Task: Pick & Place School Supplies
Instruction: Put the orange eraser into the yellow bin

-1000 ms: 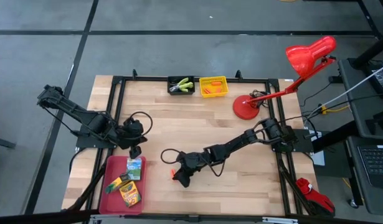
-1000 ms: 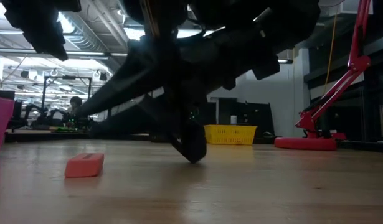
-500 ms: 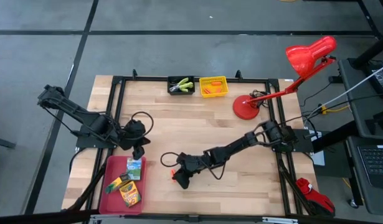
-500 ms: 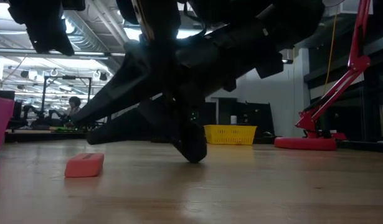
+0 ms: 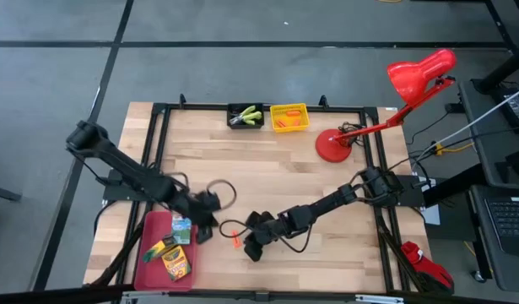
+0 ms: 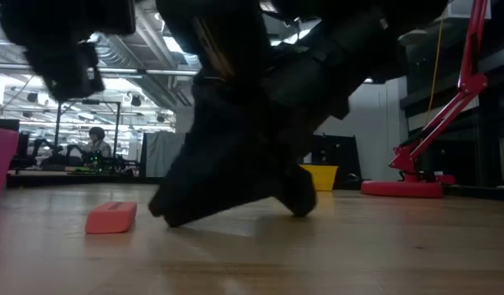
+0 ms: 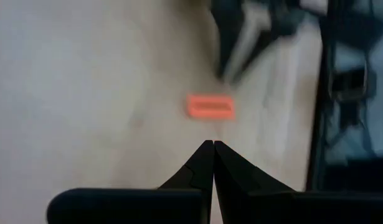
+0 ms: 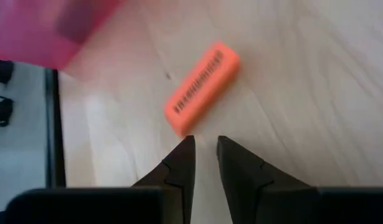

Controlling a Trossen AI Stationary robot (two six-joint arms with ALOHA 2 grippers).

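1. High view: orange piece lies on the tabletop, between the red tray and right tool.
2. Right tool sits just short of the piece, fingers slightly parted; left tool pressed together, empty.
3. Step, as judged: approach. Next: widen, straddle, pinch.
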